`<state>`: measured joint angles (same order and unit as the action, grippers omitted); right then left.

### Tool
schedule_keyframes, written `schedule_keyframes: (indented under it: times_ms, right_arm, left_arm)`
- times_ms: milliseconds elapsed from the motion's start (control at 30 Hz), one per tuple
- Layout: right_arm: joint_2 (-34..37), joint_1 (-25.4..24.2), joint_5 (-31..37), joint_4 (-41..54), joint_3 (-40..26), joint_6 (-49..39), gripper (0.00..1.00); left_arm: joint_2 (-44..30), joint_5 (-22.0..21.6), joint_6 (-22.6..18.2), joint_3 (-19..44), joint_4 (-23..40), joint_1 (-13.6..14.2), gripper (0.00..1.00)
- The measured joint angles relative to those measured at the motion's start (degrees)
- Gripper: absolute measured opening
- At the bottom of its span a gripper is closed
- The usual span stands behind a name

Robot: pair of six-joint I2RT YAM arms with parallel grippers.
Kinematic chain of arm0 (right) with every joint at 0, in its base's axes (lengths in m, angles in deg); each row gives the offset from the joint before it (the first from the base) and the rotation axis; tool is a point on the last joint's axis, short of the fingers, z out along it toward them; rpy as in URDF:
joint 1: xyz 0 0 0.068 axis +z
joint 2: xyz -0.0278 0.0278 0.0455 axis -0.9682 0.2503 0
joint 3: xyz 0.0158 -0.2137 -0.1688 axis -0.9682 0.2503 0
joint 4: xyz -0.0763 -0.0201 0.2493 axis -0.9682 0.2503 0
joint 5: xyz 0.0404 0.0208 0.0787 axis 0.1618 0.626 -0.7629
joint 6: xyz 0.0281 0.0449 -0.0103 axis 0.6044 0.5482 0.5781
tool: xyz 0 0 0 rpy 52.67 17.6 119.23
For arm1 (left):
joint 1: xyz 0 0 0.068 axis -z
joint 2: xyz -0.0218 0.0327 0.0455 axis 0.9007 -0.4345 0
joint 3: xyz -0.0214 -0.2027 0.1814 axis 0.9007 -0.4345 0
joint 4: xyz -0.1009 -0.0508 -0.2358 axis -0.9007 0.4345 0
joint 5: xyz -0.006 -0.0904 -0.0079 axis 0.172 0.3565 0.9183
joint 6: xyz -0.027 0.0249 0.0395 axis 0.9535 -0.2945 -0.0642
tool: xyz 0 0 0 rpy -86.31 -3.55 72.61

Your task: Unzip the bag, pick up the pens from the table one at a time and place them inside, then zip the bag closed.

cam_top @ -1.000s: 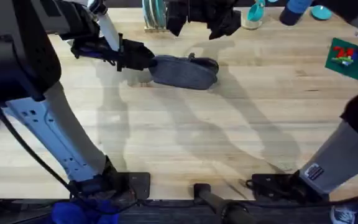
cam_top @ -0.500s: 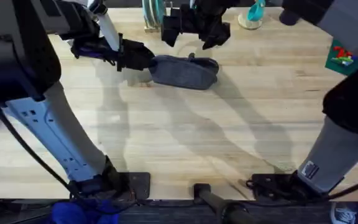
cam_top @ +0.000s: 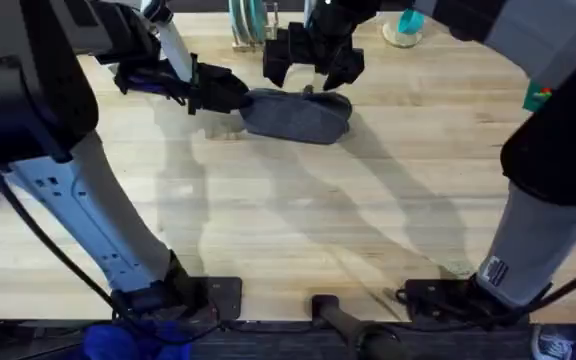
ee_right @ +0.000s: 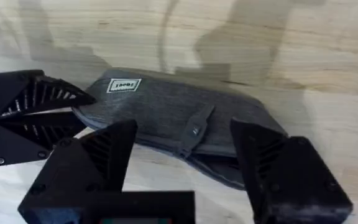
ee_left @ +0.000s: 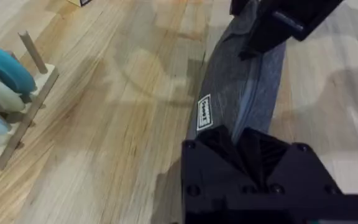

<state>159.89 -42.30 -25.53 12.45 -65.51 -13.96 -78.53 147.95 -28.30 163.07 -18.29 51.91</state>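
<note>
Wood table (cam_top: 298, 230) carried the bag (cam_top: 296, 116) at 12 o'clock. Your left gripper (cam_top: 230, 97) pinched its 9 o'clock end, probably anchoring it, while your right gripper (cam_top: 313, 68) hung spread above the zipper pull (ee_right: 196, 130).

Overhead cam looking down and fwd over table (cam_top: 298, 240); both wrist cams looking close at bag (ee_left: 241, 93), left from its left end, right from above, sharing it
</note>
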Motion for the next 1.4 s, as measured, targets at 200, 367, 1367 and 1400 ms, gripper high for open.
schedule_keyframes:
  times_ms: [200, 367, 1367, 1400]
  right_arm:
    - [0.0, 0.0, 0.0, 1.1, 0.0, 0.8, 0.849]
    - [0.0, 0.0, -0.1, 2.9, 0.0, 1.2, 0.825]
    - [0.0, 0.0, -0.9, 3.1, 0.0, 1.3, 0.179]
    - [0.0, 0.0, -0.9, 3.1, 0.0, 1.3, 0.141]
  left_arm:
    - [0.0, 0.0, 0.0, 0.0, 0.0, 0.0, 0.042]
    - [0.0, -0.1, 0.0, 0.0, 0.0, 0.0, 0.042]
    - [0.0, -0.4, 0.0, 0.0, 0.2, 0.0, 0.042]
    - [0.0, -0.4, 0.0, 0.0, 0.2, 0.0, 0.042]
